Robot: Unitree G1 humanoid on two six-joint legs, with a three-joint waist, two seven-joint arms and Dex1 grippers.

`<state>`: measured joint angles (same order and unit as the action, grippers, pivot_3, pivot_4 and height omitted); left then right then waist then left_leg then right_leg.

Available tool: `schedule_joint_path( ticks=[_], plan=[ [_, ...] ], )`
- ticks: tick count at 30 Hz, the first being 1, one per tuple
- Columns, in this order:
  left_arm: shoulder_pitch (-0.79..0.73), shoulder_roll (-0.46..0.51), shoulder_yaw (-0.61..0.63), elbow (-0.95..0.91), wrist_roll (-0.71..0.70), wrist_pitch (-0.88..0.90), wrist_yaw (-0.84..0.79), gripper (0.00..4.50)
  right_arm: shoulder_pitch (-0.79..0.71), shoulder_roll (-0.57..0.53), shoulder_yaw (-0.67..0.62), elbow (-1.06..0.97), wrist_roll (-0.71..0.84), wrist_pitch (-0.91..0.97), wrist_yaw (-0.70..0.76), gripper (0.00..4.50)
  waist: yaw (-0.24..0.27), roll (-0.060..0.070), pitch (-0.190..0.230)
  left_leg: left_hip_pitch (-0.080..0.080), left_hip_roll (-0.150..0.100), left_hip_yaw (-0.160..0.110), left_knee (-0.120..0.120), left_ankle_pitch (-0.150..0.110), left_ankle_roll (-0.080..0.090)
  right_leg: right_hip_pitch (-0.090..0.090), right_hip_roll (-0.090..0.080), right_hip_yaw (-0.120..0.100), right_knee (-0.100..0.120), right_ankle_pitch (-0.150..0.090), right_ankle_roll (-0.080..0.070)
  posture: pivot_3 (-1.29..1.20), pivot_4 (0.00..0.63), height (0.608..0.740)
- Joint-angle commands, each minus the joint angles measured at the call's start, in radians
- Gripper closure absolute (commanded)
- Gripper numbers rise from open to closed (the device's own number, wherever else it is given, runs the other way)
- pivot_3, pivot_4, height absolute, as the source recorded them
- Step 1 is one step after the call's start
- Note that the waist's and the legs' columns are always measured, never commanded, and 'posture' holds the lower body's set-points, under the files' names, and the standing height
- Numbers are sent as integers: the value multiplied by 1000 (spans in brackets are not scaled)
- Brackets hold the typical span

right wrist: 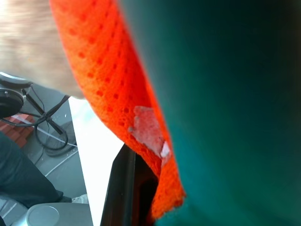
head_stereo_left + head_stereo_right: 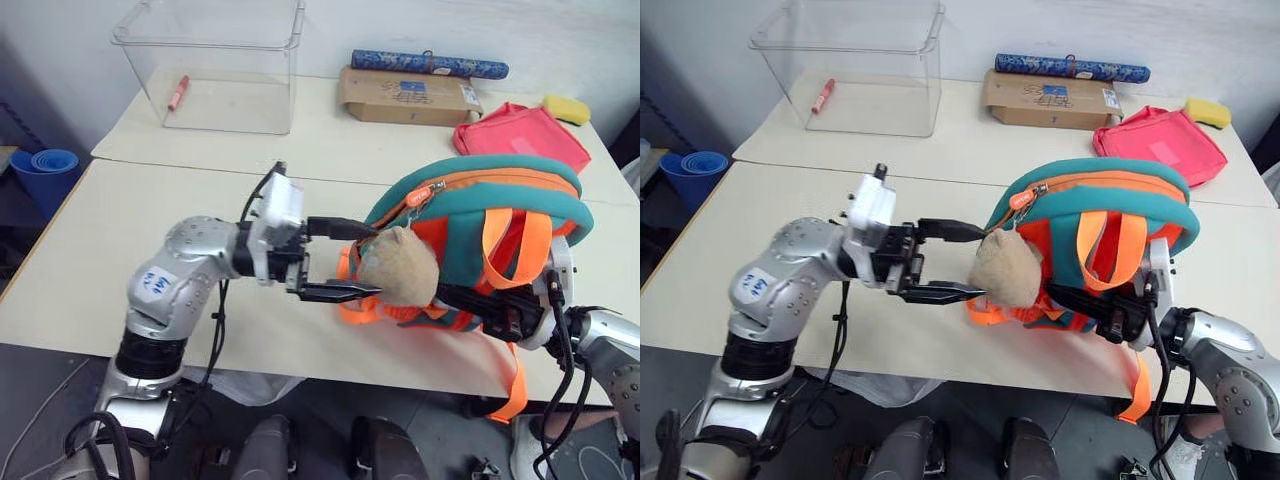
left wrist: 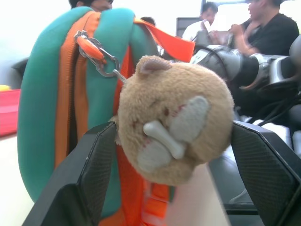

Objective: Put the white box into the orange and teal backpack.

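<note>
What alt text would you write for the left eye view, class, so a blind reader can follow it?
An upright orange and teal backpack stands on a pale table, its tan plush ball between the open fingers of the robot's left end effector. A clear bin stands behind.

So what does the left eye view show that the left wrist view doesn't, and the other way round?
Left eye view alone: the far tables with the clear plastic bin, the flat brown cardboard box, the blue patterned roll and the yellow sponge.

Left wrist view alone: the plush's stitched white bone patch and seated people behind.

Both: the orange and teal backpack, its tan plush ball, the flat pink-red bag, and the left gripper's black fingers open either side of the plush.
</note>
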<state>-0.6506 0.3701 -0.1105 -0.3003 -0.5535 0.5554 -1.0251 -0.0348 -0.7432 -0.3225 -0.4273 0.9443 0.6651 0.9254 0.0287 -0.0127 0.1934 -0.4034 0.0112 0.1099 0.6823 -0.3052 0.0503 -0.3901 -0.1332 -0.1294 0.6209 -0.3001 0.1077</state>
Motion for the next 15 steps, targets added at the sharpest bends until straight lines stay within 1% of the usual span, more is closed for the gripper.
schedule_joint_path(
  ticks=[1, 3, 6, 11, 14, 15],
  plan=[
    [-11, -18, -25, -45, 0, -29, 26, 797, -9, -20, -23, -12, 3, -8, 9, 4500, -2, 0, 0, 0, 0, 0, 0, 0, 0, 0, 0, 0, 0, 0, 0, 0, 150, 740],
    [-7, -24, -35, -36, 23, -55, 42, 1172, -9, -19, -30, -10, 3, -9, 7, 4500, -2, 0, 0, 0, 1, 0, 0, 0, 0, 0, 0, 0, 1, 0, 0, 0, 150, 740],
    [-5, -24, -51, 4, 78, -113, 61, 2092, -8, -14, -26, -11, -1, -12, 4, 4500, -3, 0, 0, 0, 1, 0, 0, 0, 0, 0, 0, 0, 1, 0, 0, 0, 150, 740],
    [-12, -33, -94, 54, 167, -220, 75, 3465, -15, 2, -17, -22, 4, -13, -15, 4500, -1, 0, 0, 0, 1, 0, 0, 0, 0, 0, 0, 0, 1, 0, 0, 0, 150, 740],
    [-7, -31, -88, 46, 152, -219, 69, 4026, -11, 5, -15, -31, 5, -15, -24, 4500, -1, 0, 0, 0, 0, 0, 0, 0, 0, 0, 0, 0, 1, 0, 0, 0, 150, 740],
    [-3, -20, -68, 31, 130, -195, 70, 4120, -9, 7, -19, -33, 9, -15, -30, 4500, -2, 0, 0, 0, 1, 0, 0, 0, 0, 0, -1, 0, 1, 0, 0, 0, 150, 740]
  ],
)
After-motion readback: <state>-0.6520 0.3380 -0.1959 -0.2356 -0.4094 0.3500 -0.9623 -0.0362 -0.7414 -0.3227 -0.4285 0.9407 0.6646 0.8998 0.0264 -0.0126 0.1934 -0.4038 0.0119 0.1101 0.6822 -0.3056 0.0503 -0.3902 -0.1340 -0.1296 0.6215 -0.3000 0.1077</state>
